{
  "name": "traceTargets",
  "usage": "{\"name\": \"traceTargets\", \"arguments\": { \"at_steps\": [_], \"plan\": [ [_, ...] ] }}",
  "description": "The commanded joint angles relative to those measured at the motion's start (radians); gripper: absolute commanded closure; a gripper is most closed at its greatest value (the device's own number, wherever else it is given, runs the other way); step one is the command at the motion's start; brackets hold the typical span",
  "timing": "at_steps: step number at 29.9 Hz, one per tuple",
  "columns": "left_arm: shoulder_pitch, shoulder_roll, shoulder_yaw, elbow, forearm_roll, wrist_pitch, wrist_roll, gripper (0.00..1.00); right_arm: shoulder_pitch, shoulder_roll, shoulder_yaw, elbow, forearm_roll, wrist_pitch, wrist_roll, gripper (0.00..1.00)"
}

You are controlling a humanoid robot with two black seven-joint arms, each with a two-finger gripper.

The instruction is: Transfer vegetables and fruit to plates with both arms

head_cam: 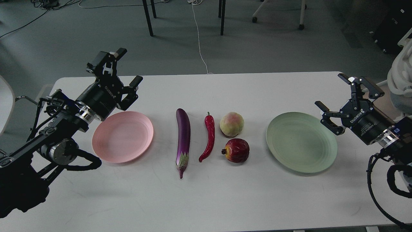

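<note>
A long purple eggplant (182, 140) lies in the table's middle, calyx toward me. Right of it lies a curved red chili pepper (209, 136). Further right sit a pale peach (231, 124) and, in front of it, a dark red pomegranate (236, 150). The pink plate (122, 136) rests on the left and the mint green plate (301, 141) on the right; both are bare. My left gripper (128, 66) hovers open above the pink plate's far left rim. Over the green plate's right edge my right gripper (331, 91) is open, holding nothing.
The white table (206, 199) ends at a far edge just behind the grippers. Beyond it are grey floor, chair and table legs (148, 17) and a white cable (199, 38). A white chair (402, 74) stands at the right edge.
</note>
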Motion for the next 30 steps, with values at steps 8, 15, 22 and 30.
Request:
{"name": "traceTargets", "arguments": {
  "at_steps": [8, 15, 22, 30],
  "plan": [
    [0.04, 0.0, -0.089, -0.005, -0.007, -0.006, -0.003, 0.01, 0.095, -0.071, 0.018, 0.016, -0.207, 0.0, 0.0, 0.01],
    [0.032, 0.038, -0.084, -0.01, -0.007, -0.058, -0.002, 0.01, 0.44, -0.128, -0.055, 0.071, -0.723, 0.0, 0.0, 0.01],
    [0.034, 0.043, -0.097, -0.015, -0.012, -0.072, -0.031, 0.01, 0.985, 0.022, -0.635, 0.042, -1.295, 0.0, 0.0, 0.01],
    [0.037, 0.038, -0.109, -0.021, -0.012, -0.074, -0.048, 0.01, 1.102, 0.404, -0.879, -0.22, -1.412, 0.0, 0.0, 0.01]
  ]
}}
